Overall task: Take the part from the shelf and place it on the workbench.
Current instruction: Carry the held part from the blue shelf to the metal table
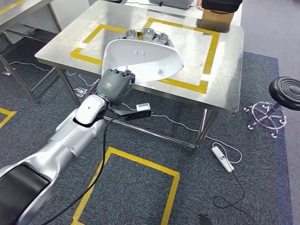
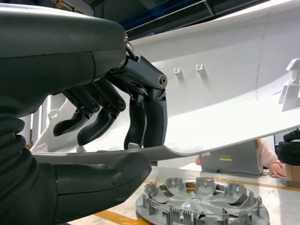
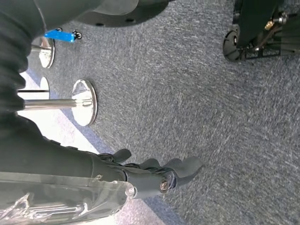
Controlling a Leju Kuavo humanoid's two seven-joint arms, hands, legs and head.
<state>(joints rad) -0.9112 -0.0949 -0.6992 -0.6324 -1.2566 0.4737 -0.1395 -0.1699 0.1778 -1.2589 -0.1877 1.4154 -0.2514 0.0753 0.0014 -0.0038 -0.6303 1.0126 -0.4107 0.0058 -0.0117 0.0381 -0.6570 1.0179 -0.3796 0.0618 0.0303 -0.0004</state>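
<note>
Left hand [image 1: 114,84] clamped on near edge of white moulded part [image 1: 145,60], thumb beneath, fingers [image 2: 145,117] on top. Part held above steel workbench [image 1: 226,89], over the yellow-taped square [image 1: 208,56]. Silver wheel cover [image 1: 148,35] lying on bench beyond. Right hand [image 3: 155,176] hanging over grey carpet [image 3: 212,93], fingers loosely apart, holding nothing.

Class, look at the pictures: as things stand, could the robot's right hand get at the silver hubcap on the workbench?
Probably not. The right hand hangs low over the carpet, holding nothing, away from the workbench. The hubcap lies partly under the white part that the left hand holds over it.
</note>
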